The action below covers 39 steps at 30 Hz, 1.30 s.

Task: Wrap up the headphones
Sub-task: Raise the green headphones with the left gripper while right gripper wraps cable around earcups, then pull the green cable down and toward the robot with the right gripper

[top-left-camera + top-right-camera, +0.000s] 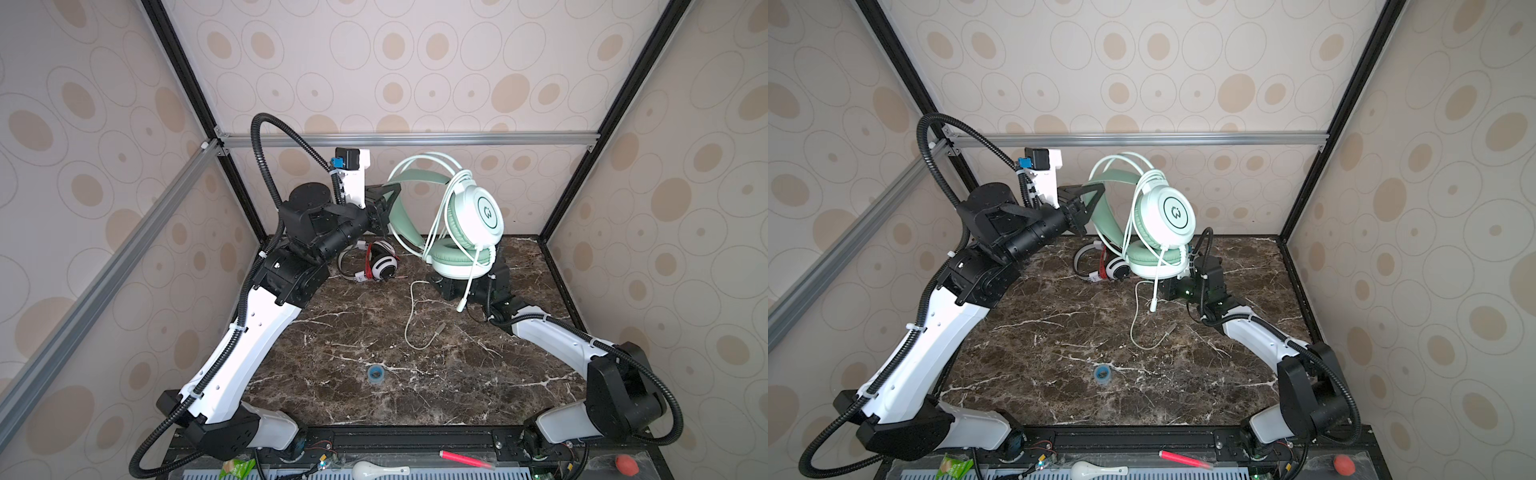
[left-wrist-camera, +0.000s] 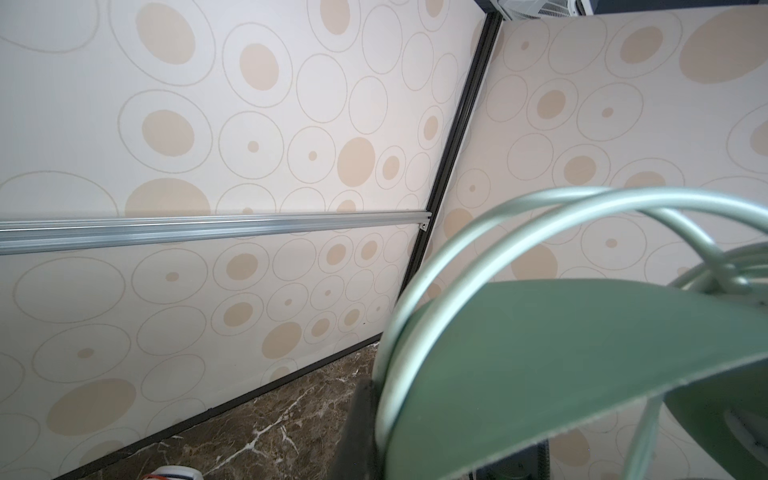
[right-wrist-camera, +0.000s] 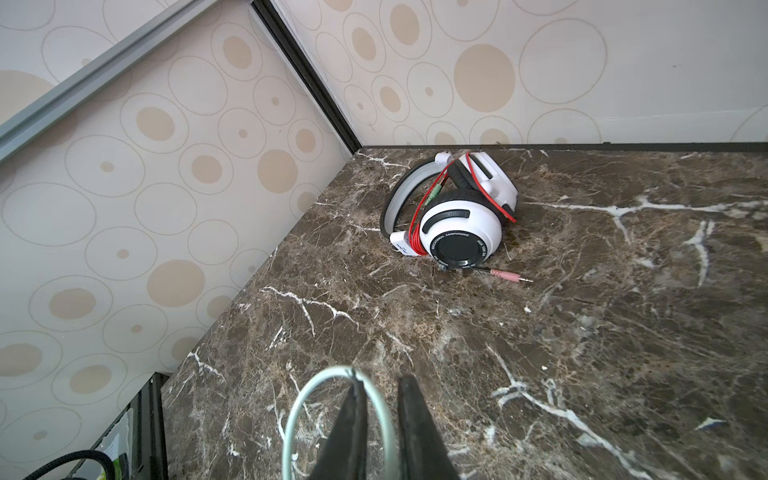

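The mint-green headphones [image 1: 471,220] [image 1: 1163,220] hang above the back of the table. My left gripper [image 1: 385,208] [image 1: 1086,208] is shut on their green headband [image 2: 561,365]. Their pale cord loops over the band and trails onto the marble [image 1: 411,316]. My right gripper [image 3: 379,384] sits under the lower earcup. It is closing on a loop of that cord [image 3: 305,399]. The white-and-black headphones [image 1: 382,262] [image 3: 457,224] lie at the back left, with a red cord wound round them.
A small blue tape roll [image 1: 375,373] [image 1: 1101,372] lies on the marble table [image 1: 478,386] near the front. On the front ledge are a red pen [image 1: 465,459], a white spoon [image 1: 378,469] and a red ball [image 1: 626,464]. Patterned walls close three sides.
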{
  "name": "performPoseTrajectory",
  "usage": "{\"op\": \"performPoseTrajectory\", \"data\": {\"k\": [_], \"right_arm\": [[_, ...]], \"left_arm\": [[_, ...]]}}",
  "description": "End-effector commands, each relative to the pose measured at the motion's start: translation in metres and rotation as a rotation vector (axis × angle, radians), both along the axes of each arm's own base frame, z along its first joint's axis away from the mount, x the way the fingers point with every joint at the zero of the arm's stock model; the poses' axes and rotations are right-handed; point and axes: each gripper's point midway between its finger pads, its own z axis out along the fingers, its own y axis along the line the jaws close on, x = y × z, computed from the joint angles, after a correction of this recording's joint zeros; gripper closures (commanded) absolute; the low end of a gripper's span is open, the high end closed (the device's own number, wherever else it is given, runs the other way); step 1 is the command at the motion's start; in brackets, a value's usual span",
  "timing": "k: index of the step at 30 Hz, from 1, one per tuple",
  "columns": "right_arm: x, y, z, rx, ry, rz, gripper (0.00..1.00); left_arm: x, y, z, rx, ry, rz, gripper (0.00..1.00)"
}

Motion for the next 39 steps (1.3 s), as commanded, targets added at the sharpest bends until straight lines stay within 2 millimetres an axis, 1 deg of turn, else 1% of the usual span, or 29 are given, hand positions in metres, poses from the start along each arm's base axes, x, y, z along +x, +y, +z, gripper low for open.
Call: {"op": "performPoseTrajectory", "data": {"k": [1,5,9,14,18,23,26,29,34,36,39], "right_arm": [[0.002,0.002,0.000,0.030,0.001,0.004,0.83],[0.000,0.002,0.000,0.051,0.007,0.004,0.89],[-0.006,0.002,-0.002,0.058,0.012,0.003,0.99],[-0.023,0.006,-0.010,0.021,0.023,0.010,1.00],[-0.042,0.014,-0.020,-0.065,0.035,0.032,1.00],[-0.065,0.020,-0.032,-0.148,0.047,0.028,1.00],[-0.077,0.025,-0.037,-0.195,0.046,0.031,1.00],[-0.086,0.031,-0.042,-0.251,0.045,0.042,1.00],[-0.094,0.042,-0.052,-0.345,0.037,0.052,1.00],[-0.099,0.049,-0.053,-0.374,0.029,0.076,1.00],[-0.108,0.058,-0.050,-0.409,0.010,0.112,1.00]], "left_arm": [[-0.019,0.020,0.066,-0.193,-0.125,0.022,1.00],[-0.016,0.023,0.069,-0.218,-0.124,0.044,1.00],[-0.007,0.035,0.069,-0.255,-0.109,0.119,1.00],[0.009,0.056,0.063,-0.324,-0.072,0.256,1.00],[0.025,0.069,0.057,-0.377,-0.035,0.352,1.00],[0.050,0.079,0.042,-0.411,0.022,0.457,1.00],[0.064,0.078,0.034,-0.435,0.054,0.464,1.00],[0.079,0.077,0.021,-0.451,0.115,0.462,1.00],[0.091,0.082,0.004,-0.459,0.162,0.487,1.00],[0.096,0.085,-0.002,-0.435,0.165,0.514,1.00],[0.107,0.091,-0.017,-0.374,0.168,0.578,1.00]]}}
